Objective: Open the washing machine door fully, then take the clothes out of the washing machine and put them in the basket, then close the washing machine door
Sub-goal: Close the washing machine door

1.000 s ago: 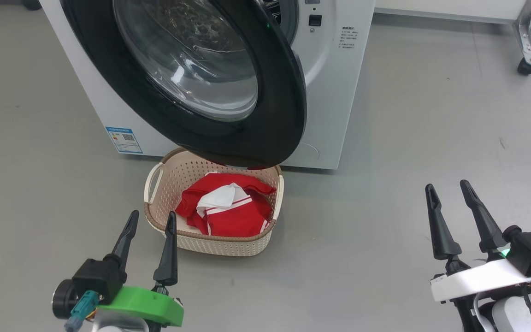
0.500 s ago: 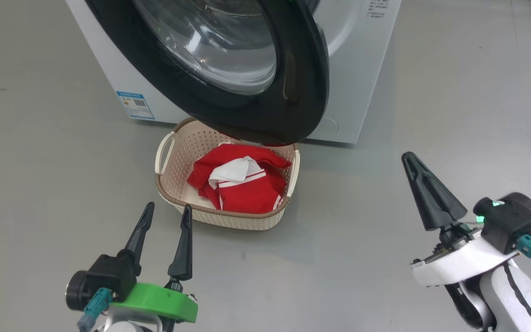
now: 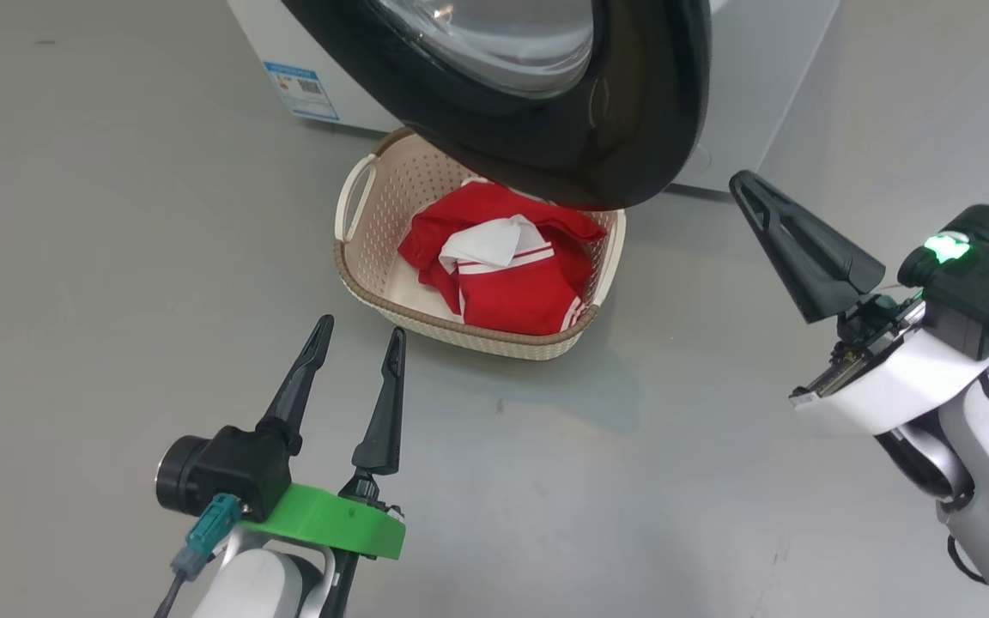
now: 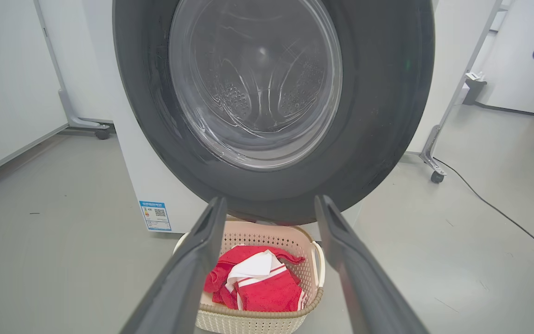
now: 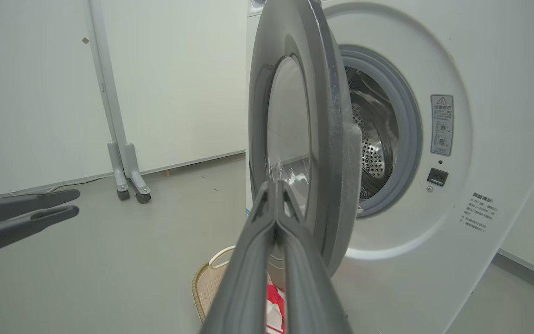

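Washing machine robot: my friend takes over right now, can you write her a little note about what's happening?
Left tool: open, empty, in front of the basket.
Right tool: shut, empty, raised near the free edge of the washing machine door.
Things: the red and white clothes lie in the basket, which sits on the floor under the open door, in front of the washing machine.
Done: door open; clothes in basket; the visible part of the drum looks empty.
Left: close the door.
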You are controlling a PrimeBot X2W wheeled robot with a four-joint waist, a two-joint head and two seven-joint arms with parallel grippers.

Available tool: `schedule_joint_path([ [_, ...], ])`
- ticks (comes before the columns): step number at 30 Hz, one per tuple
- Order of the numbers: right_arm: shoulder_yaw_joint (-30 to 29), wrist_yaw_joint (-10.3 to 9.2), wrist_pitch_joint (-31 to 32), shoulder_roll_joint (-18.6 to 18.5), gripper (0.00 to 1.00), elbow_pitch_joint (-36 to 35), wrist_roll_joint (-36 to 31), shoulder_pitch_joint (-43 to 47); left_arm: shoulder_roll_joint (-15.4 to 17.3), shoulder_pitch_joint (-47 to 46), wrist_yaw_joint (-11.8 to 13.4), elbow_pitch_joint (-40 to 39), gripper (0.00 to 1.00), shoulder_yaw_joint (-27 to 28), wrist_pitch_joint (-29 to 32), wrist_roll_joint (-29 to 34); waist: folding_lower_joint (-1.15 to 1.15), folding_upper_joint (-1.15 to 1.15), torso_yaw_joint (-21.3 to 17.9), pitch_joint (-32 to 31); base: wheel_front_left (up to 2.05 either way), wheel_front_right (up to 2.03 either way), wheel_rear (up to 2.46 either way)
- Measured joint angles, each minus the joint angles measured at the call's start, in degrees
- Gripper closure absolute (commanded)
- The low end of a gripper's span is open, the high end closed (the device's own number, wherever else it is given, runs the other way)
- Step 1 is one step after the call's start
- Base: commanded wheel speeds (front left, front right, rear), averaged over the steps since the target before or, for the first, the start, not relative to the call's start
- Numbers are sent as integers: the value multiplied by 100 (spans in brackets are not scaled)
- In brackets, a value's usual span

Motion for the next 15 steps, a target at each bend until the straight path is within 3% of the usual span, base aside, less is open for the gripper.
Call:
schedule_joint_path([
  [15,371,0,250,-580,100,215,333,-1163,-37,-352,8,-219,0,-267,0,-29,0,0,583,872,0,0,0],
])
